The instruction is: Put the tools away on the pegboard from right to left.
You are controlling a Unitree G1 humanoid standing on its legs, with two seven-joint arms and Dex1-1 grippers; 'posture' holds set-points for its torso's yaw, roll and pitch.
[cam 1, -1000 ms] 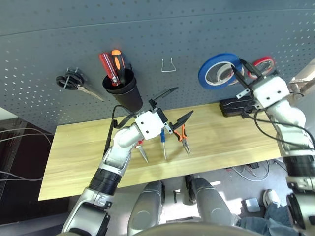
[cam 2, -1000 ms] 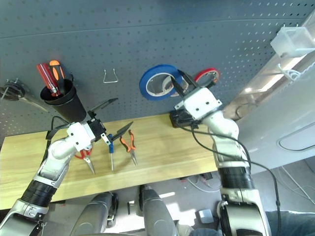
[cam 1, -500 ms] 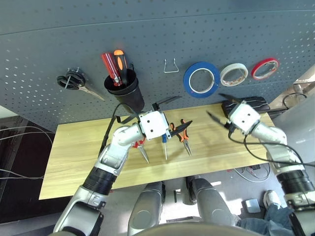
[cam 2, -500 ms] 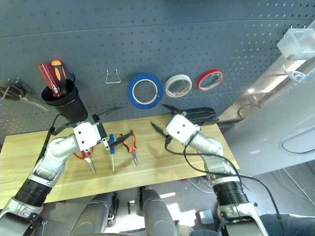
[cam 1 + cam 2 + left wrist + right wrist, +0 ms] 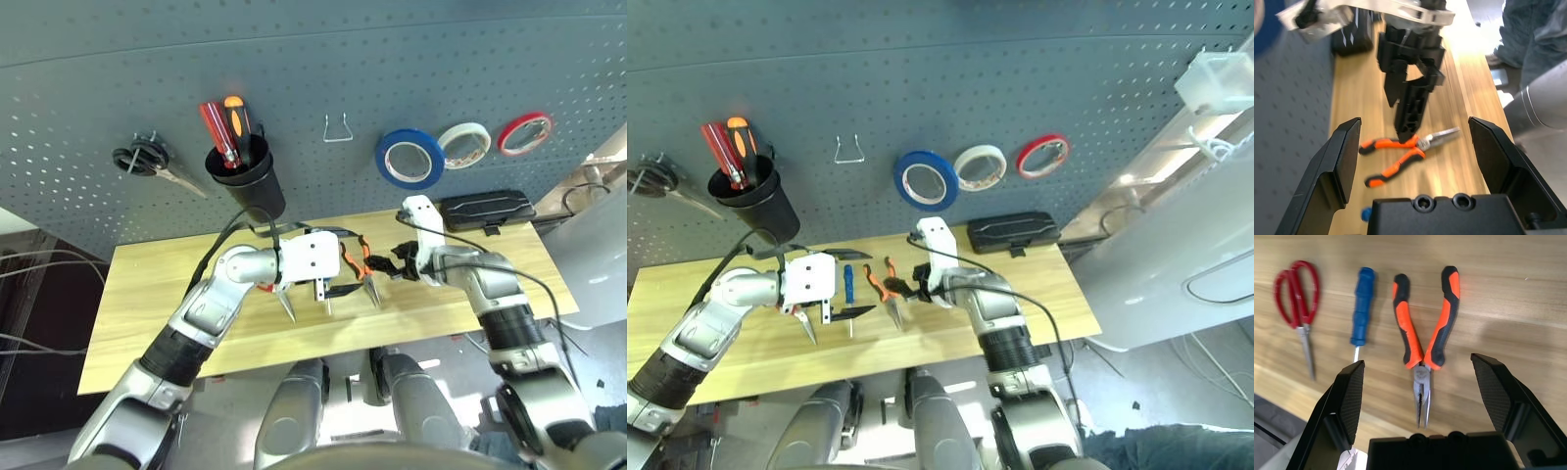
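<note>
On the wooden table point(image 5: 157, 294), the left gripper point(image 5: 315, 262) is hovering well above the near-middle of the surface with its two black fingers spread wide and nothing between them; it is sitting over the red-handled scissors point(image 5: 1299, 298) and the slim blue-handled screwdriver point(image 5: 1362, 305), whose tips are pointing toward the near edge. Just to the right, the right gripper point(image 5: 1418, 382) is reaching in toward the orange-and-black-handled needle-nose pliers point(image 5: 1426, 328), its fingers point(image 5: 1349, 396) also standing wide apart and empty, framing the pliers in the right wrist view without touching them. The pliers are lying flat with their handles splayed toward the far side and their nose toward the near edge, just right of the screwdriver, with the scissors left of that. Farther back on the right, a flat black case point(image 5: 487, 210) is resting on the table against the pegboard point(image 5: 323, 59). On the pegboard, the wide blue tape roll point(image 5: 410, 159) is hanging right of centre, with a white tape roll point(image 5: 463, 144) and a red tape roll point(image 5: 524, 133) to its right. An empty metal hook point(image 5: 336, 128) is sitting left of the blue roll, then a black cup point(image 5: 247, 183) holding a red screwdriver point(image 5: 216, 122) and an orange-black screwdriver point(image 5: 235, 116), and dark scissors point(image 5: 155, 166) are hanging at far left.
</note>
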